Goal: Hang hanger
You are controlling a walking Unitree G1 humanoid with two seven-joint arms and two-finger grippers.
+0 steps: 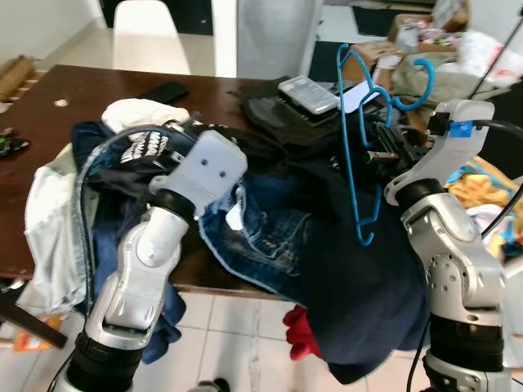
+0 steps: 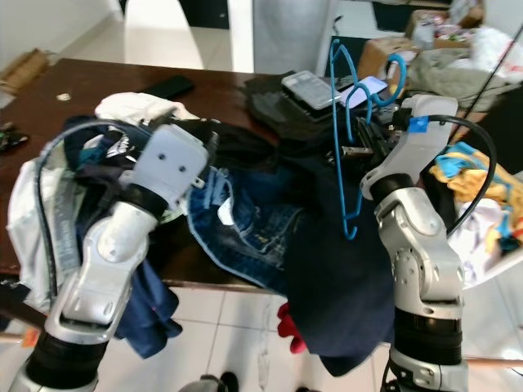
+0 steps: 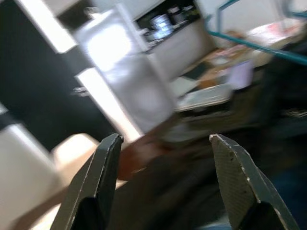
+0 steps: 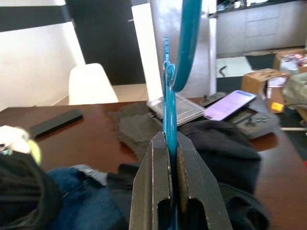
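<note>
A blue plastic hanger (image 1: 359,139) stands upright above the clothes on the right side of the brown table (image 1: 73,98). A dark navy garment (image 1: 359,286) lies below it and drapes over the table's front edge. My right gripper (image 4: 169,158) is shut on the hanger's thin bar (image 4: 168,105); its arm rises at the right (image 1: 445,212). My left gripper (image 3: 163,143) is open, held over the clothes pile (image 1: 147,155) at the table's left. Its fingers (image 3: 100,177) have nothing between them.
Blue jeans (image 1: 261,229), a white cloth (image 1: 143,110) and a pale garment (image 1: 49,220) lie heaped on the table. A dark bag with a grey device (image 1: 306,94), a lit phone (image 4: 230,104) and a black remote (image 1: 167,91) lie farther back. A white chair (image 1: 147,37) stands behind.
</note>
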